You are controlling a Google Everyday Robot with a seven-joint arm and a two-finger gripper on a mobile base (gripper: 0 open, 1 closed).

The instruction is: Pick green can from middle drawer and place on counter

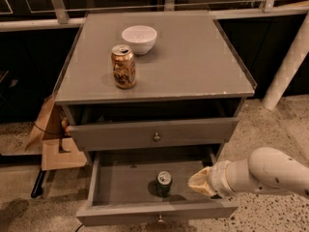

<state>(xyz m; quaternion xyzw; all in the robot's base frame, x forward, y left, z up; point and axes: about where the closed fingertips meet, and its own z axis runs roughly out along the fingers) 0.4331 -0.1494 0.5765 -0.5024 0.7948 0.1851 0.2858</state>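
While a gold can (123, 65) and white bowl (139, 38) are sitting on the grey counter (193, 62), we are seeing the green can (164, 183) standing in the open middle drawer (120, 183) above speckled floor (273, 124), the gripper (199, 181) hovering just beside it, openness impossible to tell.

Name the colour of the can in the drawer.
The green can: dark green, silver top, in the camera view. The gripper hangs just right of it.
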